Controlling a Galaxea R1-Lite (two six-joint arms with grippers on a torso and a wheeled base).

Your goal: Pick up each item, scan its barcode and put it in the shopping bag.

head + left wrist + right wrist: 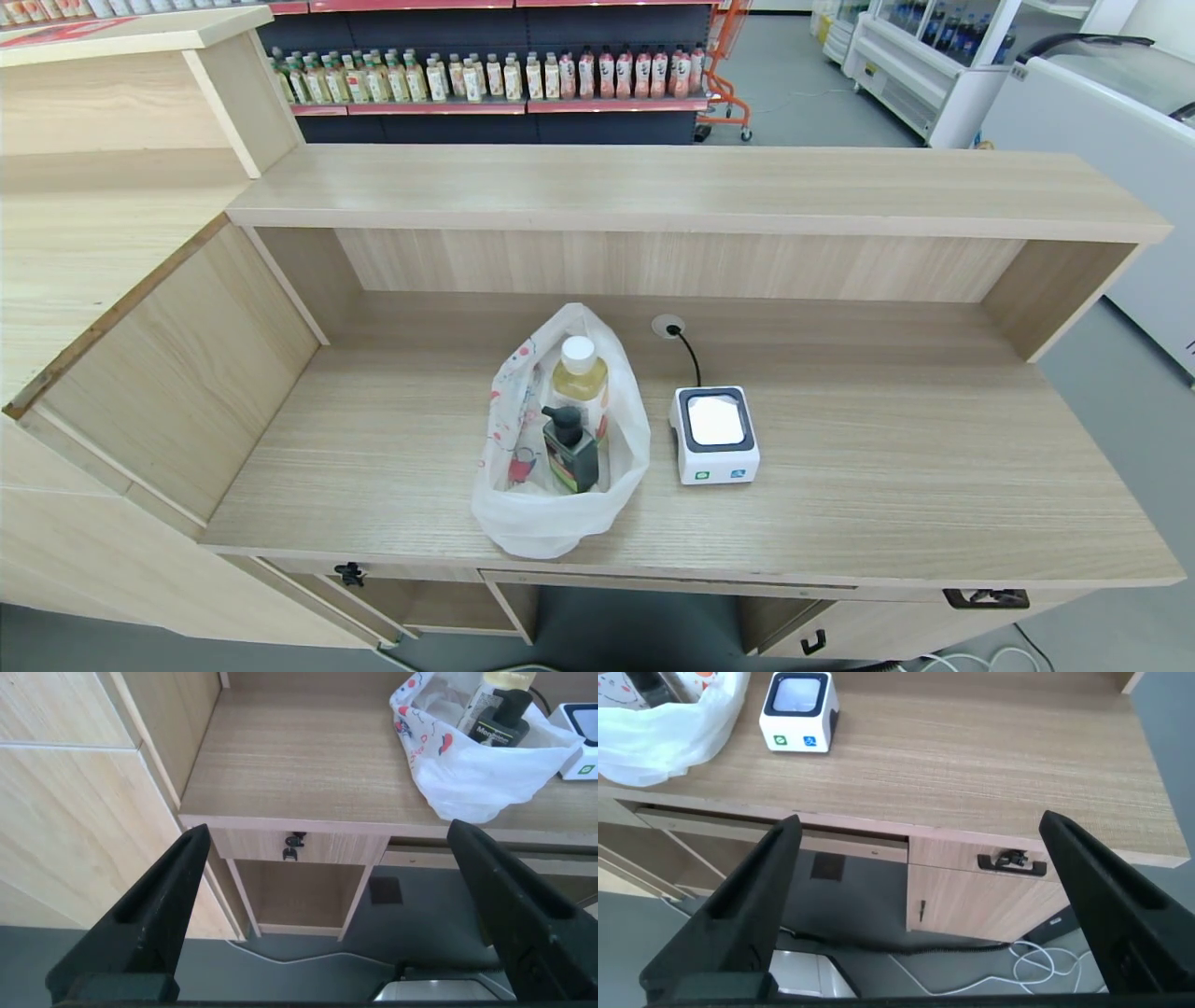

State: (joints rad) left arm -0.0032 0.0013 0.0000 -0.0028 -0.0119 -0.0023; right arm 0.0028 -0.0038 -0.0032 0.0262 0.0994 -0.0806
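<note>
Counter point(887, 467) stock: one shopping bag point(537, 527), open at the middle near the front edge. It holds two items, one white-capped bottle point(579, 373) on the far side and one dark pump bottle point(569, 453) just nearer, and one scanner point(714, 434) stands just right of the bag. Every item I count is already bagged, so I judge scanning and bagging finished. My two grippers, left gripper point(329, 833) and right gripper point(922, 824), hang higher than the near edge with jaws spread wide, gripping nothing.

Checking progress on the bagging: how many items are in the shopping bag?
2. A white-capped bottle stands at the back of the shopping bag, a dark pump bottle just in front of it. The bag's folds could hide more.
</note>
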